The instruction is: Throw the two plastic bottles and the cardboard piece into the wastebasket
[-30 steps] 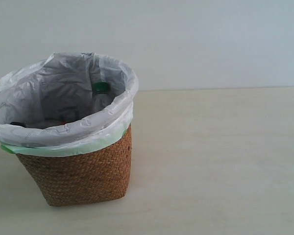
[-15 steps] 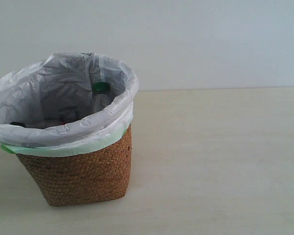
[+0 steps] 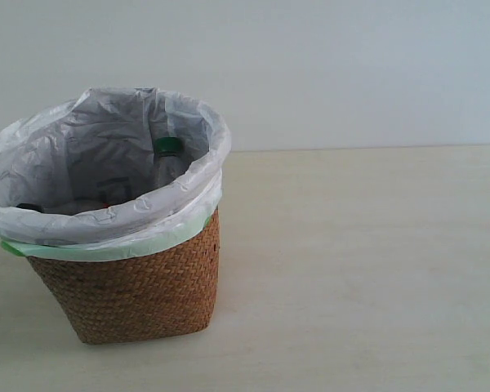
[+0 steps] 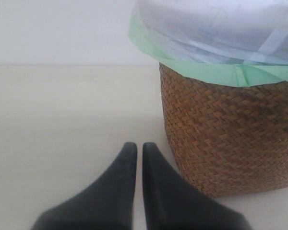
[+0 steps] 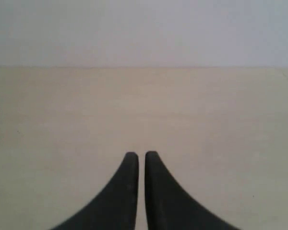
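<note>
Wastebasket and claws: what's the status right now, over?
Left claw shut, empty, beside wastebasket. Right claw shut, empty, above table. Green-capped bottle inside wastebasket; other contents unclear. Nothing in the way.

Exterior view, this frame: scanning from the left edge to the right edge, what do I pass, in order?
wastebasket, filling the left side, with the green-capped bottle showing inside it near its right rim → table, running to the right edge. No arm or gripper shows in this view.
</note>
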`<state>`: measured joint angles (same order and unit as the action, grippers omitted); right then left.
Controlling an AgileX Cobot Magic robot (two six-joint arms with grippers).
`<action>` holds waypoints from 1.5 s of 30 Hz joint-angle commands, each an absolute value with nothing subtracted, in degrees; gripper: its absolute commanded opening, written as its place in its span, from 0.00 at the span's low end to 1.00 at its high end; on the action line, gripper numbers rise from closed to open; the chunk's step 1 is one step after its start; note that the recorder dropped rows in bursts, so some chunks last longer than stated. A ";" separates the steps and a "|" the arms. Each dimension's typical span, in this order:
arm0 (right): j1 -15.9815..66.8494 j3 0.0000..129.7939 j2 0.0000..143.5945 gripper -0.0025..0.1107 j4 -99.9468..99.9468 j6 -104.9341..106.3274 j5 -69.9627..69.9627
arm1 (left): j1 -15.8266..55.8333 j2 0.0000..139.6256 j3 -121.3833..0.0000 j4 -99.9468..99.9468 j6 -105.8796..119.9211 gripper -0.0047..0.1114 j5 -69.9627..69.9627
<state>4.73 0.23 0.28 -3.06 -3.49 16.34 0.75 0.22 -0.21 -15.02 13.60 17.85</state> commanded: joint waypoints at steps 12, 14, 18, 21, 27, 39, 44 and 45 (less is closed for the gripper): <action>4.55 0.00 0.00 0.04 -3.57 -3.27 20.35 | 1.24 0.00 0.00 -15.17 13.74 0.07 17.57; 4.55 0.00 0.00 0.04 -3.57 -3.27 20.35 | 1.24 0.00 0.00 -15.17 13.74 0.07 17.57; 4.55 0.00 0.00 0.04 -3.57 -3.27 20.35 | 1.24 0.00 0.00 -15.17 13.74 0.07 17.57; 4.55 0.00 0.00 0.04 -3.57 -3.27 20.35 | 1.24 0.00 0.00 -15.17 13.74 0.07 17.57; 4.55 0.00 0.00 0.04 -3.57 -3.27 20.35 | 1.24 0.00 0.00 -15.17 13.74 0.07 17.57; 4.55 0.00 0.00 0.04 -3.57 -3.38 20.35 | 1.24 0.00 0.00 -15.17 13.74 0.07 17.57; 4.55 0.00 0.00 0.04 -3.57 -3.38 20.35 | 1.24 0.00 0.00 -15.17 13.74 0.07 17.57; 4.55 0.00 0.00 0.04 -3.57 -3.38 20.35 | 1.24 0.00 0.00 -15.17 13.74 0.07 17.57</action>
